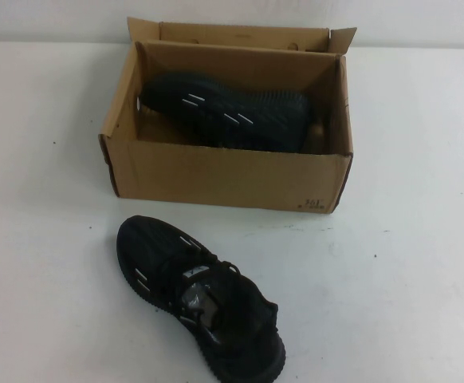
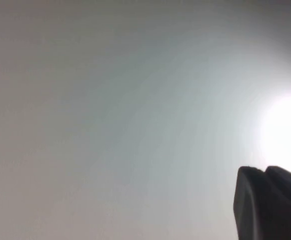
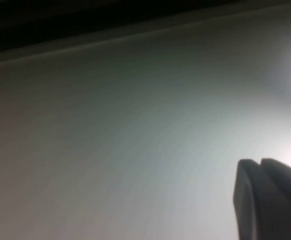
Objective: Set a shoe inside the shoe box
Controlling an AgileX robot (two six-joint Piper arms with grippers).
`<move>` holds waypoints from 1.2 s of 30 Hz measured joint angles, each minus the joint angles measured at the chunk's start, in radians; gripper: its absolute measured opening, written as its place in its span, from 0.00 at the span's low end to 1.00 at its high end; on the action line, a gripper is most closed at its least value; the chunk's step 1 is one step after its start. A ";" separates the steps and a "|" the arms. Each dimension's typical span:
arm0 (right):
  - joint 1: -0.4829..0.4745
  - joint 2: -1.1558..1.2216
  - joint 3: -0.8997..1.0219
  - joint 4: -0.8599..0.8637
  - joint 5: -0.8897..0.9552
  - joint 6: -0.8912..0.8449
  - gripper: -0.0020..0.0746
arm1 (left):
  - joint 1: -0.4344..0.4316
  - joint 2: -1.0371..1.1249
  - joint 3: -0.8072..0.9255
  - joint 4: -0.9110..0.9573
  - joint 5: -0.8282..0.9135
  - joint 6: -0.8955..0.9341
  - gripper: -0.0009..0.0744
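White table [image 1: 423,239], seen from the high view. The shoe box [image 1: 224,171] sits toward the far middle, flaps upright, long side facing the robot, small dark print at its near right lower corner. Inside it lies a black sneaker [image 1: 228,110], on its side, filling most of the box's length, white dash marks showing along its flank and ribbed sole edge turned up toward the right end.

The shoe [image 1: 196,295] lies on the table in front of the box, close to the near wall, not touching it. It rests upright on its sole, set diagonally: toe toward the left and nearer the box, heel toward the right and running to the near edge of the view. Opening faces up, pale insole and laces visible, short white dashes on the upper.

Nothing stands between the shoe and the box; bare tabletop all round. No arm shows in the high view.

Left gripper [image 2: 268,205]: only a dark finger part at the corner of the left wrist view, over plain pale surface with a bright glare patch. It is closed.

Right gripper [image 3: 268,200]: same sort of dark finger part in the right wrist view, pale surface, a dark band along one edge. It is closed too.
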 joint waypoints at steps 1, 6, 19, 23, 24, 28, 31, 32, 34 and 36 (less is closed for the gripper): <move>0.000 -0.002 -0.059 0.002 0.070 0.026 0.00 | 0.000 0.000 -0.006 0.002 -0.016 0.000 0.01; 0.000 0.074 -0.300 0.021 0.348 0.147 0.00 | 0.000 0.000 -0.113 0.006 0.067 0.000 0.01; 0.000 0.484 -0.463 0.036 1.175 0.292 0.00 | 0.000 0.000 -0.314 0.010 0.953 0.000 0.01; 0.000 0.521 -0.463 0.072 1.266 0.099 0.00 | 0.000 0.000 -0.314 0.006 1.063 -0.006 0.01; 0.000 0.530 -0.463 0.093 1.275 0.060 0.00 | 0.000 0.000 -0.314 0.000 1.073 -0.006 0.01; 0.031 0.565 -0.465 0.236 1.312 -0.105 0.00 | 0.000 0.000 -0.314 -0.008 1.092 -0.012 0.01; 0.058 0.611 -0.467 0.403 1.368 -0.352 0.00 | 0.000 0.000 -0.316 -0.027 1.129 -0.014 0.01; 0.068 0.637 -0.474 0.471 1.403 -0.450 0.00 | 0.000 0.002 -0.318 -0.040 1.151 -0.014 0.01; 0.089 0.694 -0.496 0.591 1.483 -0.610 0.00 | 0.000 0.020 -0.320 -0.077 1.199 -0.014 0.01; 0.113 0.769 -0.529 0.695 1.562 -0.730 0.00 | 0.000 0.058 -0.322 -0.117 1.269 0.004 0.01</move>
